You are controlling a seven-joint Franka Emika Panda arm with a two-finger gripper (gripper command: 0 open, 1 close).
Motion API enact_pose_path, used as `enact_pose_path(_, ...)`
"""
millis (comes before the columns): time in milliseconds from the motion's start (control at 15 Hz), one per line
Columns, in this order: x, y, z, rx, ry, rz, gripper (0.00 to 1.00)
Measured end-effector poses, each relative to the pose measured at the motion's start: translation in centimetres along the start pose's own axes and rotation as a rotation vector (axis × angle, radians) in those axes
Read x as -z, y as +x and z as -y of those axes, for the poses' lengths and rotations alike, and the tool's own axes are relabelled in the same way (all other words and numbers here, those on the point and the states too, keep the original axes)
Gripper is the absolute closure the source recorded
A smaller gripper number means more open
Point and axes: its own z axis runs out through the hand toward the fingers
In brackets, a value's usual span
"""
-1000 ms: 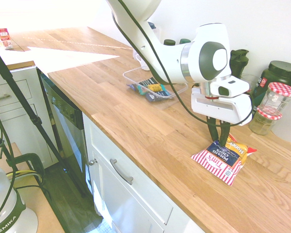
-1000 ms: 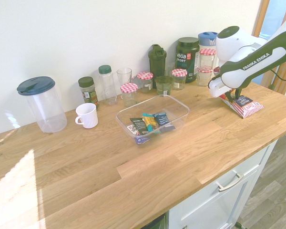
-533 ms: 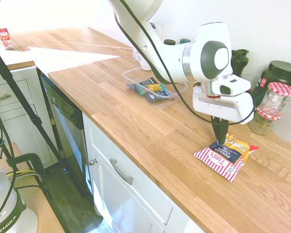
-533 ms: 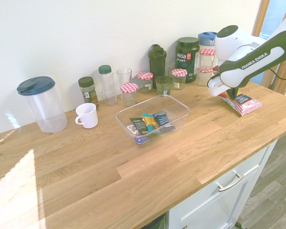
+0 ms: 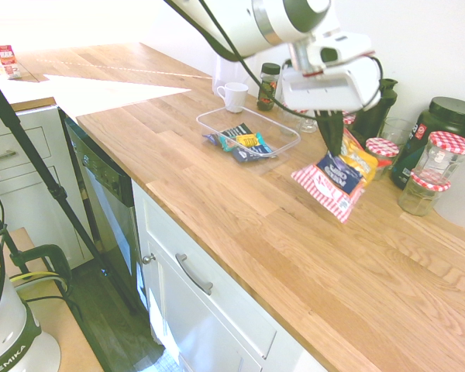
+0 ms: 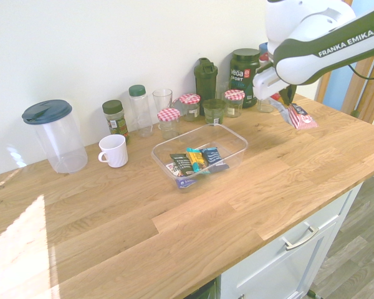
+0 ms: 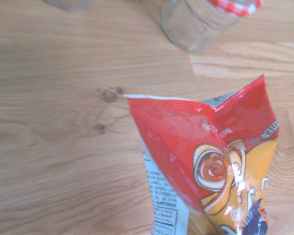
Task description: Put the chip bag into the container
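Chip bag (image 5: 333, 180), one, hangs pinched in the tool (image 5: 331, 133); one container (image 6: 199, 152) holds several snack packets (image 6: 196, 161).

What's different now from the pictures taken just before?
The chip bag was lying on the counter; now the jaws have closed on it, lifted it clear and carried it somewhat toward the clear container. The container, the snack packets in it and the white mug stayed put.
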Motion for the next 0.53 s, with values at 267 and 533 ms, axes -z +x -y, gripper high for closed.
enact_pose_path(267, 7.7, -7.5, 5.6, 0.064, 0.011, -0.057, 1.0)
enact_pose_path(533, 11.1, -13.6, 11.2, 0.121, -0.014, -0.105, 1.0)
